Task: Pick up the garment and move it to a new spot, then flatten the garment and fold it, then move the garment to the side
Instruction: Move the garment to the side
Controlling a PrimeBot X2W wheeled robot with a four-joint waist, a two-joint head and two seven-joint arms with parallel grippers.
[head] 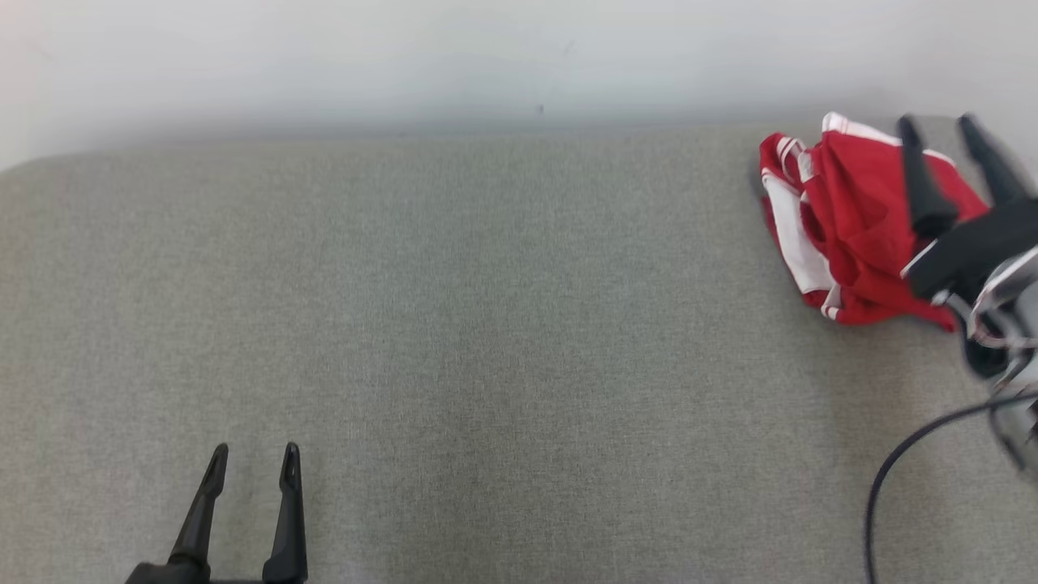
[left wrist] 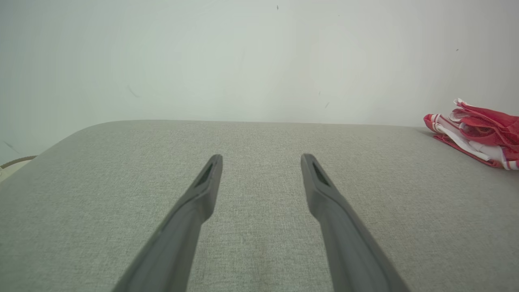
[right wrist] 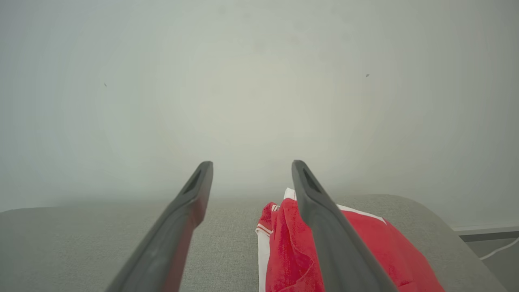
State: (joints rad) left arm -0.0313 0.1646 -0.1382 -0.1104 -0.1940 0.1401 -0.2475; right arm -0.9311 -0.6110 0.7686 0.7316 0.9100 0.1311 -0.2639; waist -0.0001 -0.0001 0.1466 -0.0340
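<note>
Crumpled red-and-white fabric garment (head: 843,227) sits bunched at the far right corner of the grey fabric-covered tabletop (head: 486,324). Right gripper (head: 937,122) hangs over it, jaws wide, nothing held. It points level at the wall, not yet lined up for the first pick. Left gripper (head: 256,448) is at the near left edge, jaws wide and empty, well apart from the garment, probably on standby for flattening.
</note>
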